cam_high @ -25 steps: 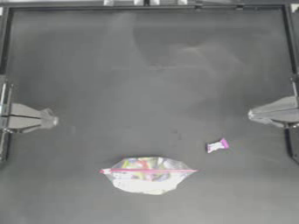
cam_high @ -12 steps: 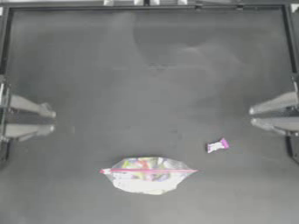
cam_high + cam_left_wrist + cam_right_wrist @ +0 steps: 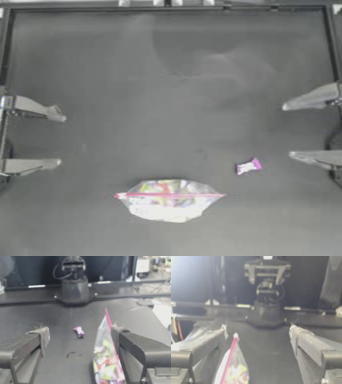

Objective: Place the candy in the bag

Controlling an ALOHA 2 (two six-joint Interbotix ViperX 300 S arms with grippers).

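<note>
The bag [image 3: 168,199] stands upright on the near middle of the table, clear plastic with a pink seal strip and coloured sweets inside. It also shows in the left wrist view [image 3: 107,361] and the right wrist view [image 3: 232,369]. The candy [image 3: 248,166], whitish with pink ends, rests on the table to the right of the bag and a little farther back, also seen in the left wrist view [image 3: 79,331]. My left gripper [image 3: 60,140] sits open at the left edge. My right gripper [image 3: 287,131] sits open at the right edge, not far from the candy. Neither holds anything.
The dark table [image 3: 174,85] is bordered by a raised frame along its back and sides. The opposite arm's base [image 3: 74,288] stands at the far edge in the left wrist view, and the other base [image 3: 266,309] in the right wrist view.
Both grippers have opened wide from a shut pose at the table's sides. The bag and the candy have not moved.
</note>
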